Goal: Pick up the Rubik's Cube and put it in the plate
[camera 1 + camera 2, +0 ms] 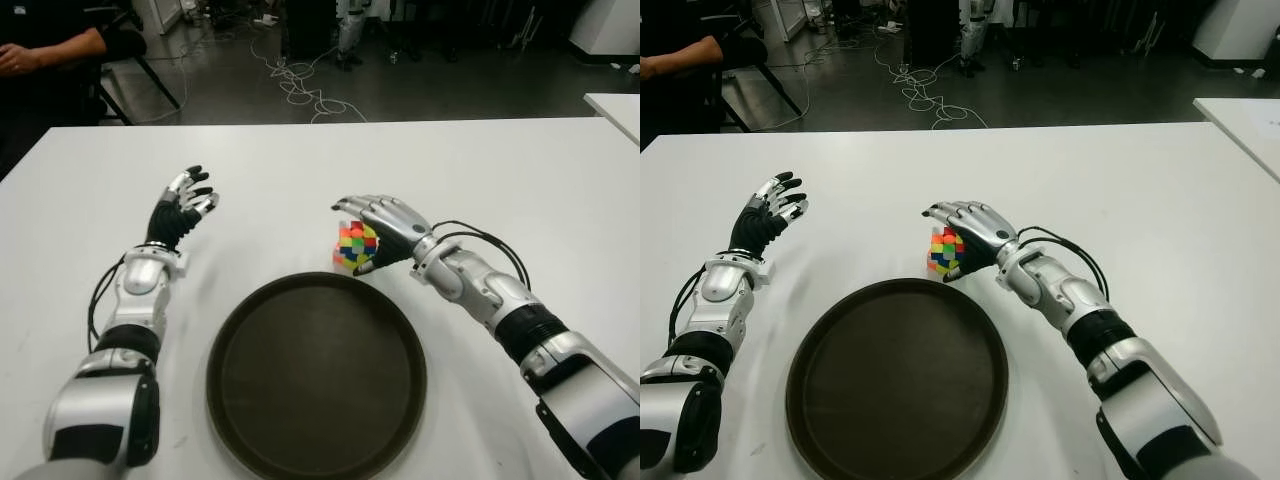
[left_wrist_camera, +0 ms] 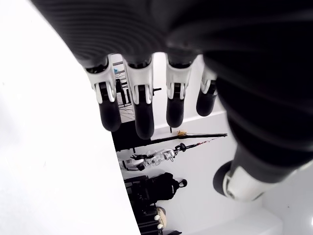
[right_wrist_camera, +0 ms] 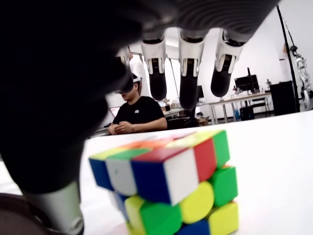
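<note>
Right hand (image 1: 378,232) arched over the multicoloured Rubik's Cube (image 1: 355,246), fingers spread above it, thumb down at the near side, not yet clamped; looks like a pre-grasp cage so closing would pinch the cube's sides. Cube sits on the white worktop (image 1: 500,180), just beyond the rim of the round dark brown plate (image 1: 316,375), at about 12 to 1 o'clock of it. Left hand (image 1: 183,210) idle, fingers open and empty, at 10 o'clock of the plate. Right wrist view shows clear air between fingertips (image 3: 188,95) and cube top, plus a seated person behind; eye views hide that gap.
</note>
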`<state>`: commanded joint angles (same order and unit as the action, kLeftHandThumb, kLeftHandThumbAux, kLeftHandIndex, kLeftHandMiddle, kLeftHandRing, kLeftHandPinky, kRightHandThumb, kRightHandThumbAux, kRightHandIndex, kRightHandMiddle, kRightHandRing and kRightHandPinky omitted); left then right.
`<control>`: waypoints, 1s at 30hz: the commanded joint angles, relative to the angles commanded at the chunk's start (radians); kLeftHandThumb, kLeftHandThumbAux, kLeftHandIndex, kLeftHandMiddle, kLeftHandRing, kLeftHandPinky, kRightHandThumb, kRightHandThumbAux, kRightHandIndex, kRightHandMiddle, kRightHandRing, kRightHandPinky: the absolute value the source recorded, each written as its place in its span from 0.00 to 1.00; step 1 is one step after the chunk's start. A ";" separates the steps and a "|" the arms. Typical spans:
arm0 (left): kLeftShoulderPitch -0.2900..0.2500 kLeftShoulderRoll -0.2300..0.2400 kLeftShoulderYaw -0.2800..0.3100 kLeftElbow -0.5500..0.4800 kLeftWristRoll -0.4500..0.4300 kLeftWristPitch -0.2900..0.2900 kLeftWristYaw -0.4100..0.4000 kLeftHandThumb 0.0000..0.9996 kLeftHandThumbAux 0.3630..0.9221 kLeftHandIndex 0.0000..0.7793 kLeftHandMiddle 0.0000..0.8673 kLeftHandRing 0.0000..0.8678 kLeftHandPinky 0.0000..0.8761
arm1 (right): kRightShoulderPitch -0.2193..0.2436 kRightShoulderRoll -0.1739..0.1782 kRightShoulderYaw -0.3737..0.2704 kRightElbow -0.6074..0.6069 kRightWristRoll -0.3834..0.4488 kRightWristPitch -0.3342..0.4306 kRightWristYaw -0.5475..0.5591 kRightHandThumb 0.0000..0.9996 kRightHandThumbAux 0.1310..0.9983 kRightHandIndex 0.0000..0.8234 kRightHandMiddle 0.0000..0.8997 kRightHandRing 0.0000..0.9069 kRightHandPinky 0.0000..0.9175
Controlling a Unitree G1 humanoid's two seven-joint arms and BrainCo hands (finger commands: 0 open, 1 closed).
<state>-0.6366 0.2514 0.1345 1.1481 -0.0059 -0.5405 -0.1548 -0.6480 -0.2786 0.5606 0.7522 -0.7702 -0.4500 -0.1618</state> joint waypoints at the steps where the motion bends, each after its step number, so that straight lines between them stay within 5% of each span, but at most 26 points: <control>1: 0.000 0.000 -0.001 0.000 0.001 0.000 0.001 0.21 0.57 0.11 0.18 0.18 0.22 | 0.002 0.000 0.001 -0.005 0.000 0.001 0.006 0.00 0.77 0.12 0.15 0.17 0.17; 30: 0.005 -0.001 -0.003 -0.010 0.008 0.003 0.009 0.20 0.58 0.11 0.18 0.18 0.20 | 0.044 0.009 0.008 -0.086 -0.017 0.065 0.023 0.00 0.74 0.12 0.15 0.17 0.19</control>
<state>-0.6311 0.2507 0.1315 1.1384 0.0025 -0.5380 -0.1458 -0.6038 -0.2697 0.5684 0.6662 -0.7874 -0.3852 -0.1384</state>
